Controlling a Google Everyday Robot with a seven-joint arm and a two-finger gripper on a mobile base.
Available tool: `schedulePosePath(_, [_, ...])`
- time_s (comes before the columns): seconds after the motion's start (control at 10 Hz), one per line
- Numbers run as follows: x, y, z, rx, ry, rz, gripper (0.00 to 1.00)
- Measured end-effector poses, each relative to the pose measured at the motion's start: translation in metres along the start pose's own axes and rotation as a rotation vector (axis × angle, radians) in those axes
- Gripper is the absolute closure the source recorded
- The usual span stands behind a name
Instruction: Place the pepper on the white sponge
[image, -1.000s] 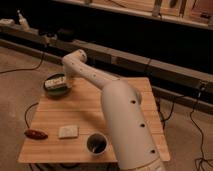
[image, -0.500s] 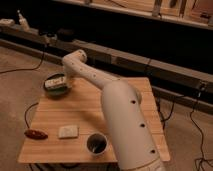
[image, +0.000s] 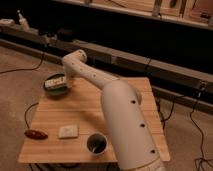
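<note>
Though half lost against the white arm (image: 125, 115), gripper (image: 63, 80) sits low over the green bowl (image: 54, 88) at far left corner of wooden table (image: 82, 107); wide, narrow or holding something: cannot tell. Red pepper (image: 36, 134) flat at near left edge, well apart from gripper. White sponge (image: 68, 131) just right of pepper, not touching. Dark cup (image: 96, 143) right of sponge, beside arm's thick lower part.

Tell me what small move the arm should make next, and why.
Probably bring the gripper back from the bowl toward the near side of the table, stopping above the pepper. The pepper lies on the table beside the sponge, not on it, and nothing holds it. The gripper sits at the far corner by the bowl, well away from both.
</note>
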Motion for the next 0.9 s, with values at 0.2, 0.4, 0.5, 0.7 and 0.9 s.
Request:
schedulePosePath(0.2, [0.0,0.0,0.0,0.0,0.0,0.0,0.2])
schedulePosePath(0.4, [0.0,0.0,0.0,0.0,0.0,0.0,0.2])
schedulePosePath(0.5, [0.0,0.0,0.0,0.0,0.0,0.0,0.2])
schedulePosePath(0.7, [0.0,0.0,0.0,0.0,0.0,0.0,0.2])
schedulePosePath(0.9, [0.0017,-0.0031,-0.0008,0.011,0.003,-0.002,0.2])
